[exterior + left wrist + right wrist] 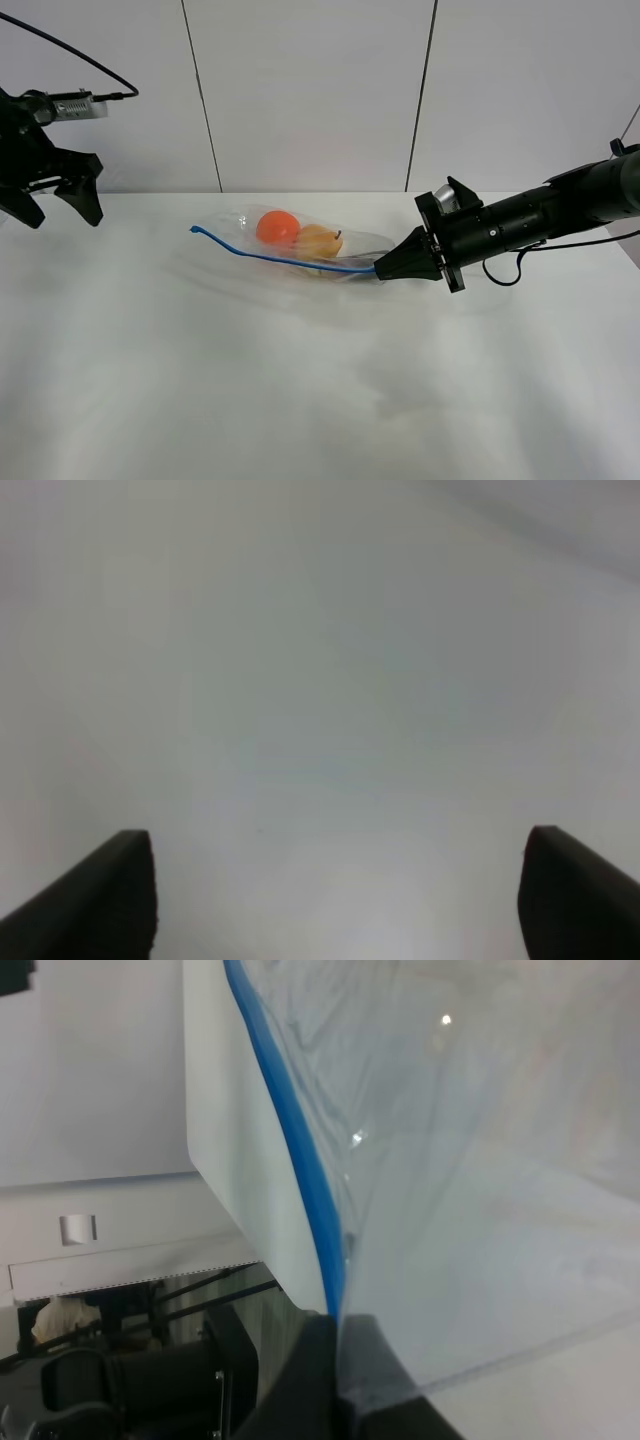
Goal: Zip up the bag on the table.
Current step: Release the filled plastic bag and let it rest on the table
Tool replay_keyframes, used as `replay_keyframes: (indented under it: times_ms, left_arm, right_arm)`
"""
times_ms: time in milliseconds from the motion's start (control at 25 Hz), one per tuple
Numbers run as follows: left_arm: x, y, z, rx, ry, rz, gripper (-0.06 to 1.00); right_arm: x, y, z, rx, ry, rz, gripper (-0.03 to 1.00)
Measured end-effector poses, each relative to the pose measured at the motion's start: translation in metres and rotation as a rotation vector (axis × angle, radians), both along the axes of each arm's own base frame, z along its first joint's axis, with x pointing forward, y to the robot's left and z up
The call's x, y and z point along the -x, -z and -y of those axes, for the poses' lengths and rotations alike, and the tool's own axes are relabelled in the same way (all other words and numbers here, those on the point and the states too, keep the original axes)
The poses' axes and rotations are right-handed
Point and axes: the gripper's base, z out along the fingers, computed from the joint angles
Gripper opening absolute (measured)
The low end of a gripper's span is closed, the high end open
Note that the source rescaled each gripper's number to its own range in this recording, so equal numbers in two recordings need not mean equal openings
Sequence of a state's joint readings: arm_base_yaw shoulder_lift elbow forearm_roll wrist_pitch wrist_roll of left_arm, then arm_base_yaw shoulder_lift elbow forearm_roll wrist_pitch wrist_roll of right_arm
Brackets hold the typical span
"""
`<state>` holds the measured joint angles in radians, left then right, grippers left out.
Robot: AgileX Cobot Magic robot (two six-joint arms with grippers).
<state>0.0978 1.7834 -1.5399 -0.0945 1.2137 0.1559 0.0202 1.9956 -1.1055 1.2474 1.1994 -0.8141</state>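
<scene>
Bag (300, 245) lies on the table (300, 400), toward the far side, a little left of centre in the high view. Clear crinkled plastic. Through it: 1 orange round fruit (277, 227) and, touching its right side, 1 yellow fruit (320, 240) with a short dark stem. No purple item can be made out in these views.

Blue seal strip (280, 258) runs along the near edge of the bag, from a free, slightly upturned end at the left to the right end, where it meets the right gripper (383, 267).

Right gripper: arm reaches in from the right, held low over the table, tip pointing left. Its 2 fingers are pressed together on the right end of the blue strip. The right wrist view confirms it: the strip (300, 1160) and clear plastic run straight down into the pinch between the dark fingers (310, 1380).

Left gripper (60, 205): at the far left edge of the high view, raised above the table, well apart from the bag. Fingers spread wide, nothing between them. Left wrist view shows only the 2 dark fingertips (110, 885) far apart, with bare white surface beyond.

White panelled wall (320, 90) stands behind the table.
</scene>
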Motion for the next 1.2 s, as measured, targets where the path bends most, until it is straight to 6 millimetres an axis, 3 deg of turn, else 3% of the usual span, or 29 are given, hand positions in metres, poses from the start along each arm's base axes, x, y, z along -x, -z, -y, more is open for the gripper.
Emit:
replay_keyframes:
  times_ms: [120, 240, 520, 760, 1000, 1200]
  left_arm:
    - [0.016, -0.008, 0.000, -0.002, -0.005, 0.012, 0.85]
    - [0.045, -0.009, 0.003, 0.000, -0.005, -0.009, 0.85]
    - [0.146, -0.022, 0.014, -0.001, -0.017, 0.036, 0.85]
    - [0.229, -0.012, 0.020, -0.022, -0.057, 0.128, 0.85]
    - [0.285, 0.010, 0.025, -0.023, -0.099, 0.262, 0.85]
    - [0.315, 0.001, 0.028, -0.033, -0.100, 0.444, 0.85]
  right_arm:
    - [0.000, 0.000, 0.000, 0.000, 0.000, 0.001, 0.00]
    - [0.000, 0.000, 0.000, 0.000, -0.001, 0.001, 0.00]
    - [0.000, 0.000, 0.000, 0.000, -0.002, 0.004, 0.00]
    - [0.000, 0.000, 0.000, 0.000, -0.003, 0.006, 0.00]
    - [0.000, 0.000, 0.000, 0.000, -0.003, 0.006, 0.00]
    - [0.000, 0.000, 0.000, 0.001, -0.004, 0.007, 0.01]
